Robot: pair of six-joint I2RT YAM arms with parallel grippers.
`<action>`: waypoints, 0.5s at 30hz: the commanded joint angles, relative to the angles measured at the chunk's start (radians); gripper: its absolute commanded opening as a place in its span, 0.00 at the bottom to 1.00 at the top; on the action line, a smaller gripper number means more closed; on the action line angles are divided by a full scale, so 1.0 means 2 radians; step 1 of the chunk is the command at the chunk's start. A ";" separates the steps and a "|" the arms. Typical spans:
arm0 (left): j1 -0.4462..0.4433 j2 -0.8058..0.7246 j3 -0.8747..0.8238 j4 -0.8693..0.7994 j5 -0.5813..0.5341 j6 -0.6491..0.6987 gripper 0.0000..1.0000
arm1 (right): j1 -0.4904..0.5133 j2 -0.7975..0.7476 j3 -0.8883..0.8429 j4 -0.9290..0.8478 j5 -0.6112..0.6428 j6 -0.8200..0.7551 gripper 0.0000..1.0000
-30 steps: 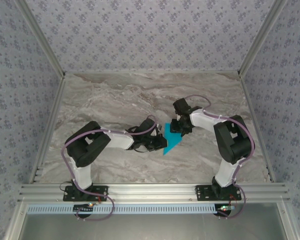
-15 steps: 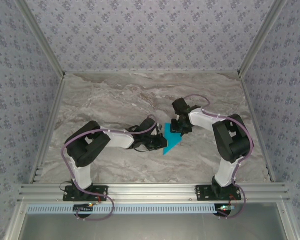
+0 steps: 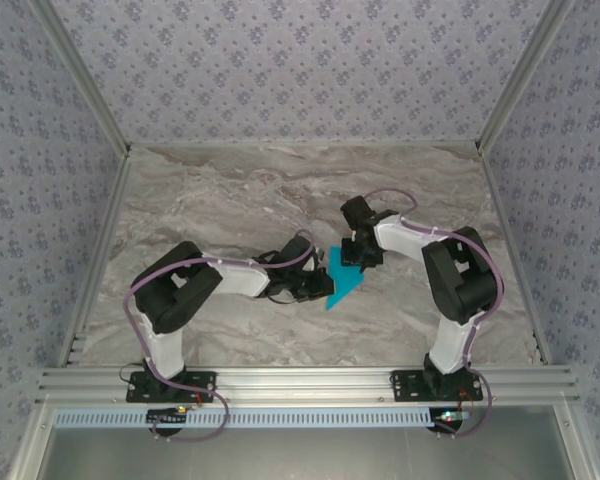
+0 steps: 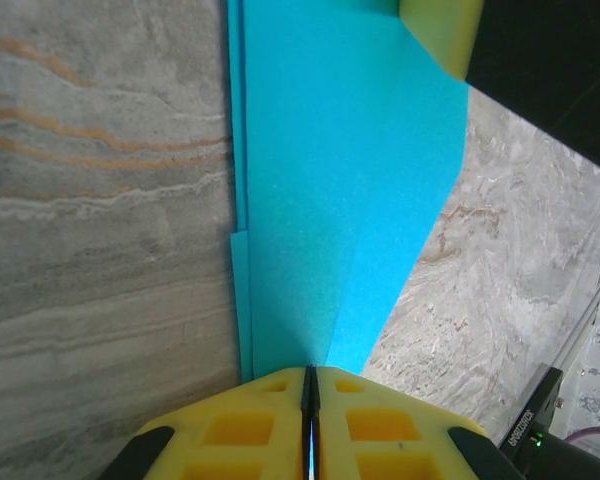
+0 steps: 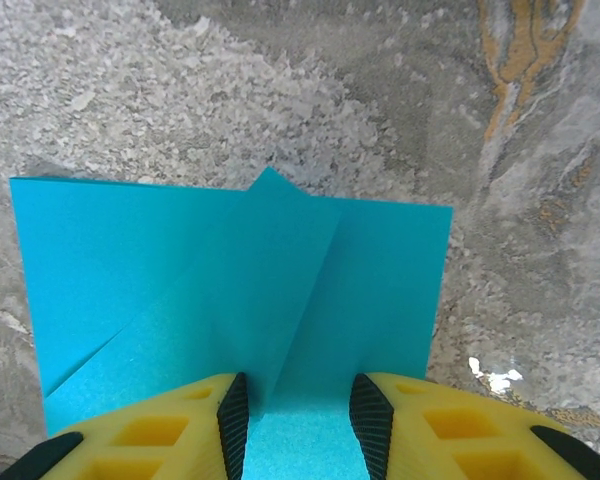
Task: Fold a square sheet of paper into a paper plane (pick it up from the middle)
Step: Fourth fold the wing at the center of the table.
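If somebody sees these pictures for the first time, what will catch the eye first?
The bright cyan-blue paper, partly folded, stands out on the grey marble table near its middle. The left gripper is shut on one end of it, and the right gripper meets it from the opposite side with jaws apart.

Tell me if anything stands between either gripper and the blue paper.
Nothing visible does. The left gripper is shut on the square sheet of paper; the right gripper is open, with the paper between its fingers.
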 commanded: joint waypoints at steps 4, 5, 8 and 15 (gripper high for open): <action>-0.005 0.014 0.011 -0.030 -0.008 0.010 0.11 | 0.003 0.056 -0.024 -0.018 0.016 0.014 0.40; -0.005 0.014 0.011 -0.032 -0.010 0.010 0.11 | 0.003 0.057 -0.024 -0.018 0.017 0.015 0.40; -0.005 0.015 0.011 -0.042 -0.013 0.012 0.10 | 0.003 0.058 -0.025 -0.019 0.018 0.016 0.40; -0.009 0.022 0.025 -0.095 -0.027 0.025 0.09 | 0.003 0.054 -0.024 -0.019 0.011 0.018 0.40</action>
